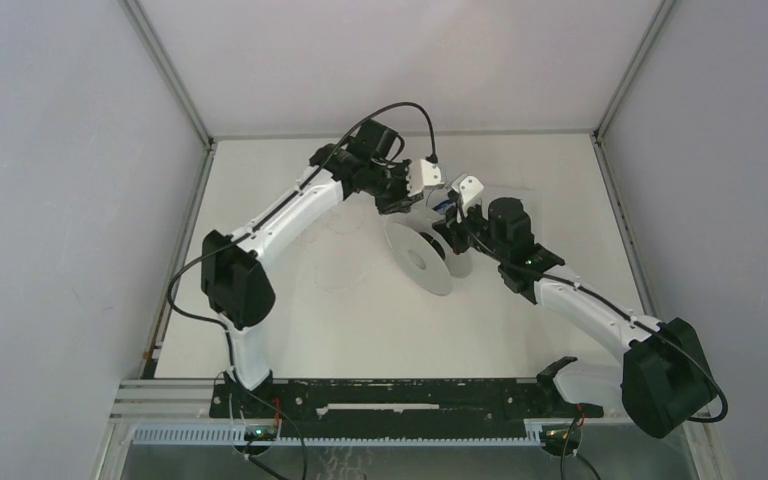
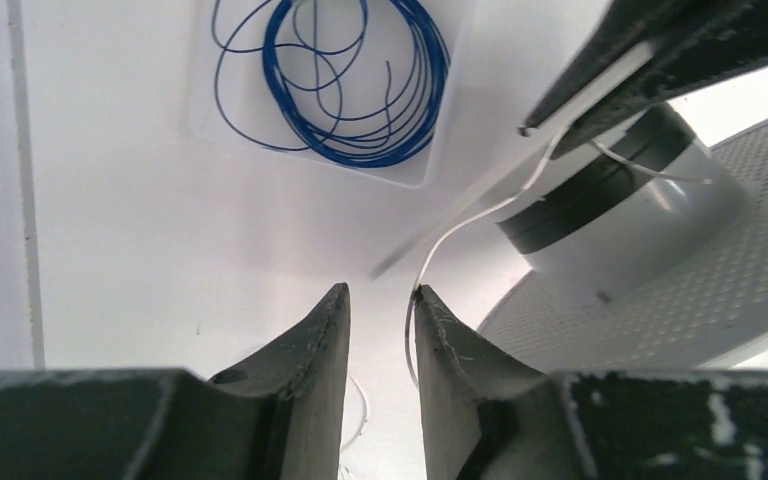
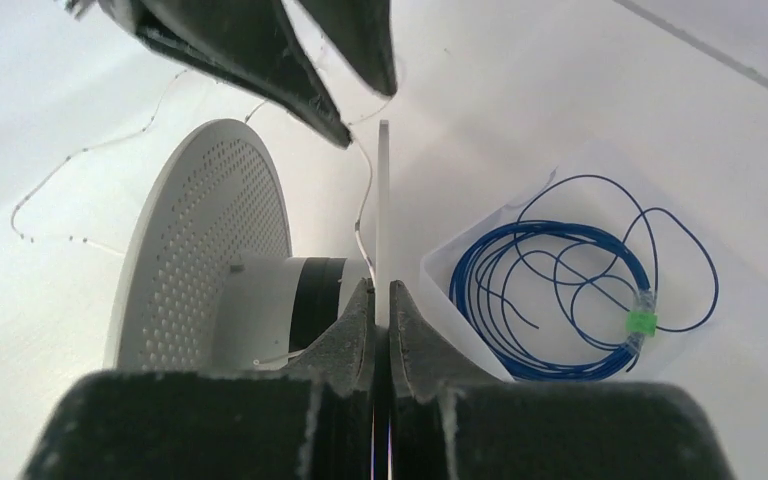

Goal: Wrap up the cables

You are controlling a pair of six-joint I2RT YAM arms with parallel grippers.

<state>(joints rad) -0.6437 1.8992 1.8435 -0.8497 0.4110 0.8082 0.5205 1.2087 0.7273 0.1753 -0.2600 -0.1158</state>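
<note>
The cable (image 2: 460, 225) is a hair-thin white strand. It rises from the inner face of my left gripper's right-hand finger to my right gripper (image 2: 532, 126) above the white spool (image 2: 650, 280). My left gripper (image 2: 382, 292) is open, and the strand lies loose in the gap against that finger. My right gripper (image 3: 381, 285) is shut on the spool's thin white flange (image 3: 382, 200), seen edge-on. The cable (image 3: 364, 195) runs down beside the flange to the fingertips. Both grippers meet over the spool (image 1: 420, 258): left gripper (image 1: 400, 195), right gripper (image 1: 455, 228).
A coil of blue wire (image 3: 560, 350) with a green tag lies in a clear bag (image 2: 210, 110) just behind the spool. More of the white strand trails in loose loops (image 3: 90, 150) over the table left of the spool. Grey walls close in the table.
</note>
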